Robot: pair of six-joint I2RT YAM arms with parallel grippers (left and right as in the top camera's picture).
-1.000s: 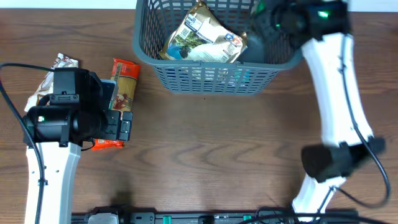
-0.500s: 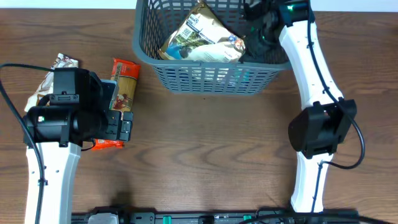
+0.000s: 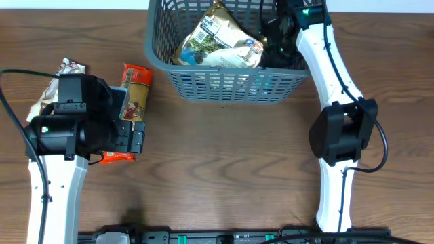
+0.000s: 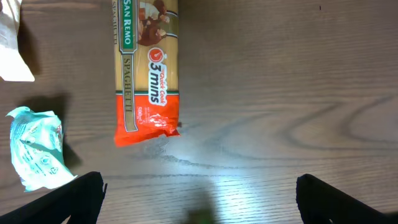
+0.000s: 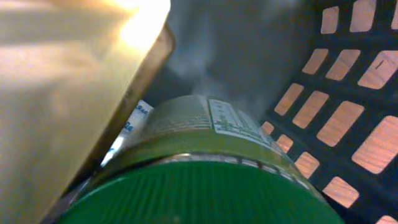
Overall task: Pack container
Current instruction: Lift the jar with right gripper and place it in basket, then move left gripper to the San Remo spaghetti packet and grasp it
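Since before, the right gripper (image 3: 273, 37) is swung inward into the container (image 3: 224, 85); whether it is holding anything cannot be told. The green-lidded jar (image 5: 196, 162) is best settled flat before withdrawal.

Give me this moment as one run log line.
right arm: inside grey-blue lattice plastic basket, over green-lidded jar | left fingers: open, above wooden table near orange spaghetti packet

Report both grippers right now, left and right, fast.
Left gripper: open, nothing between its fingers, spaghetti packet just ahead.
Right gripper: cannot tell; inside the container close to a green-lidded jar, fingers out of view.
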